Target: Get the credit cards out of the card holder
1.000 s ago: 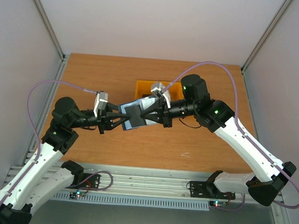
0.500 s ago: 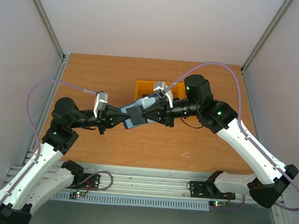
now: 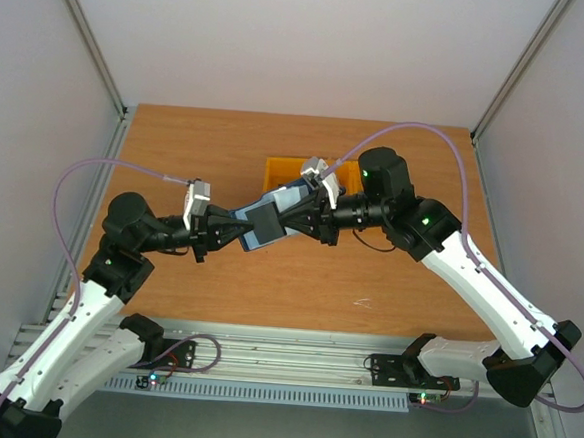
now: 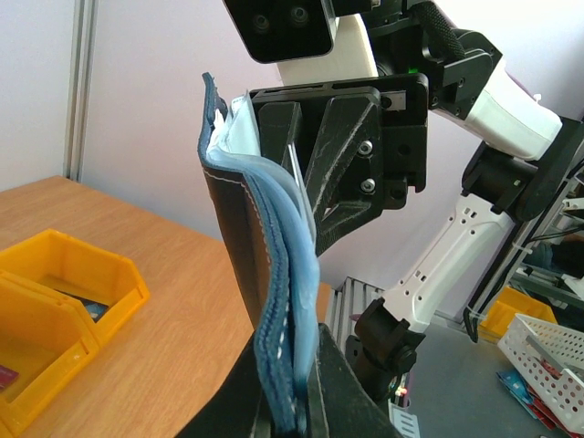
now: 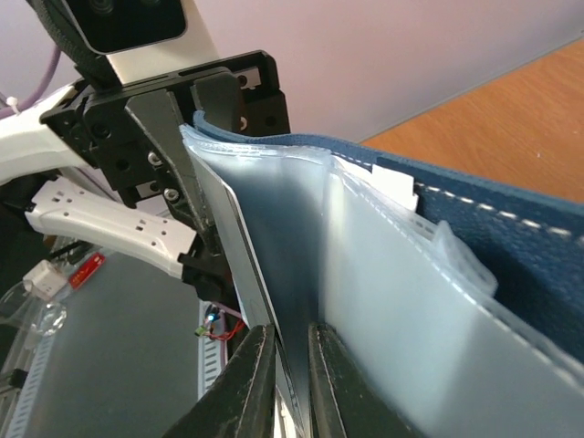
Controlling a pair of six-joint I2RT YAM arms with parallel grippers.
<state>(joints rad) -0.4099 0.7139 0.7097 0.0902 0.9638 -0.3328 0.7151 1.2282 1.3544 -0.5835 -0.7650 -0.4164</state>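
Observation:
The navy card holder (image 3: pixel 270 220) hangs in the air between both arms, open, with its pale blue-grey clear sleeves (image 5: pixel 429 301) showing. My left gripper (image 4: pixel 297 365) is shut on the holder's (image 4: pixel 265 274) lower edge, at its left side in the top view (image 3: pixel 237 231). My right gripper (image 5: pixel 290 360) comes from the right (image 3: pixel 286 217). It is shut on a thin dark credit card (image 5: pixel 274 274) that stands in the sleeves. In the left wrist view the right gripper (image 4: pixel 306 196) reaches in behind the holder. Other cards show in the bins.
Orange plastic bins (image 3: pixel 278 168) stand on the wooden table (image 3: pixel 176 151) right behind the holder; in the left wrist view the bins (image 4: pixel 64 292) lie low at the left. A white basket (image 4: pixel 547 356) sits off the table.
My left jaws have closed tight on the holder's edge. The holder and the right gripper have shifted slightly toward the bins.

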